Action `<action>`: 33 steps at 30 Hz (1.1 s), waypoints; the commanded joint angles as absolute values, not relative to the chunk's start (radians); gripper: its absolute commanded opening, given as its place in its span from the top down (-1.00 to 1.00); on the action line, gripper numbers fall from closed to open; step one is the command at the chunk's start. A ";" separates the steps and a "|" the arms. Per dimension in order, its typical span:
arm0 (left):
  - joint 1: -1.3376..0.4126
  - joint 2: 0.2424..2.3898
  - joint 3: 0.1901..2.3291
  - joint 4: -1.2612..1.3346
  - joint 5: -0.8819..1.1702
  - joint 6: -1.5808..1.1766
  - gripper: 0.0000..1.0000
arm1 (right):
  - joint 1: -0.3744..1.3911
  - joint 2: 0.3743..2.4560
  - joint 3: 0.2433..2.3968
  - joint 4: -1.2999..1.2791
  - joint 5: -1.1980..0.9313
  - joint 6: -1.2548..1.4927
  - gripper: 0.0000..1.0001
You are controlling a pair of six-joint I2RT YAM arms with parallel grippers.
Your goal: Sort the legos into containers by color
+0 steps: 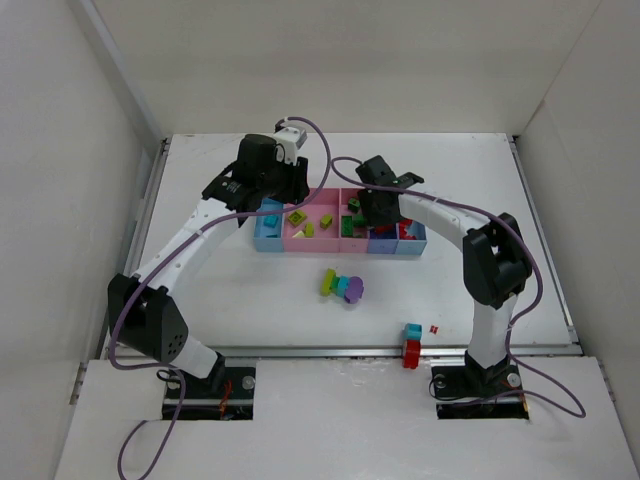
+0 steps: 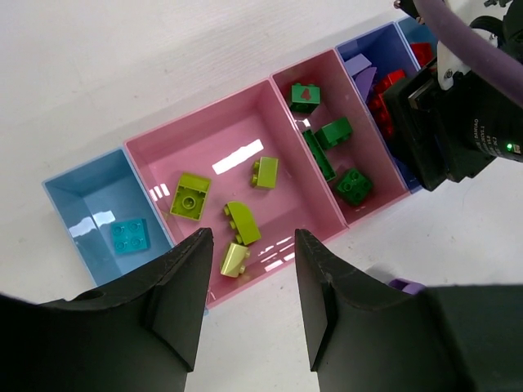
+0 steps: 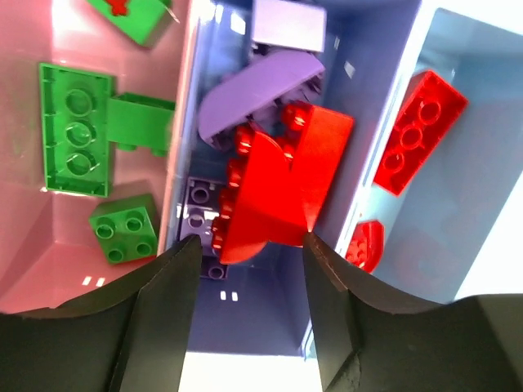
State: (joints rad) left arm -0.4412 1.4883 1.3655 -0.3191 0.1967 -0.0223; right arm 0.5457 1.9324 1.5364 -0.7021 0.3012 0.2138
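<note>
— While both arms hang over the containers [image 1: 268,240] in the top view, what lies outside them?
— A lime, cyan and purple cluster [image 1: 342,287] on the tabletop [image 1: 250,300] before the row, plus a cyan-and-red pair [image 1: 411,345] near the right arm's base. Sorting looks partway done.
— Left wrist view?
— The left gripper [image 2: 249,302] has its fingers moderately apart with nothing between them, above the near edge of the wide pink bin [image 2: 196,139], where lime bricks [image 2: 189,194] lie. One cyan brick [image 2: 131,237] sits in the light blue bin [image 2: 82,196] beside it, and green bricks [image 2: 335,133] lie in the narrow pink bin [image 2: 327,69].
— Right wrist view?
— The right gripper [image 3: 249,245] has its fingers apart around the near end of a red brick [image 3: 282,180] lying on purple pieces [image 3: 261,98] in the purple-blue bin [image 3: 245,318]. They do not grip it. Other red bricks [image 3: 421,131] lie in the end bin [image 3: 466,49].
— Next?
— By colour, that red brick belongs one bin over. It needs a firm grip, a lift over the wall and a release there.
</note>
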 commanded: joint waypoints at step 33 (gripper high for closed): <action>-0.434 1.404 1.305 -0.268 0.212 -0.002 0.14 | 0.546 2.027 1.618 -0.703 0.347 0.364 0.64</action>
